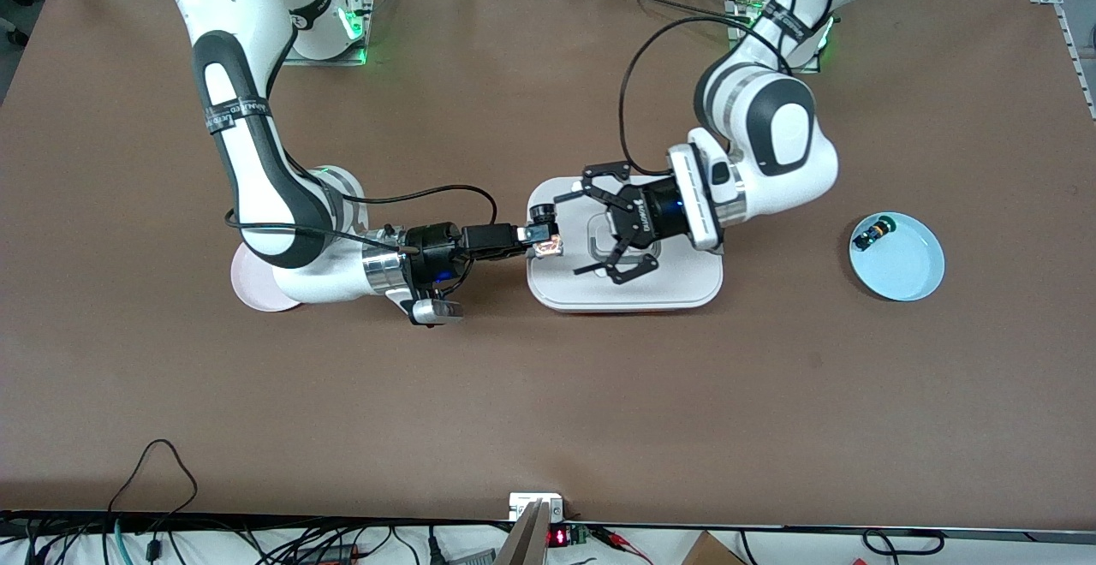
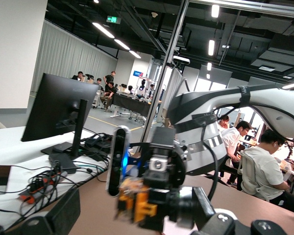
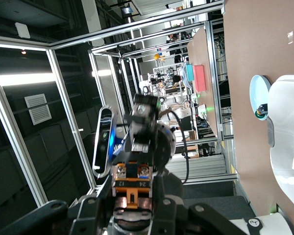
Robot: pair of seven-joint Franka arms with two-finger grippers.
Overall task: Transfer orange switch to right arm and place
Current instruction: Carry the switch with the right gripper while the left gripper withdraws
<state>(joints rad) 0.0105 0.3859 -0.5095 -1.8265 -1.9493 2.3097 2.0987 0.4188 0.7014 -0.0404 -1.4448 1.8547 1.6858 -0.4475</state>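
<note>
Handover at frame centre, over the white tray.

We find the right gripper clamping the orange switch; the left gripper jaws spread, apparently releasing it.

**One high camera and two wrist cameras that faced each other**

The front camera looked down from high across the brown-covered table, facing both arm bases along the top edge and taking in the whole surface. The left wrist camera sat close and low, looking level across at the right arm's slim black tool, with an open office hall filling the background. The right wrist camera, rolled sideways, looked back at the left arm's splayed black linkage tool. All three views shared the tiny boxy orange-and-black switch.
</note>
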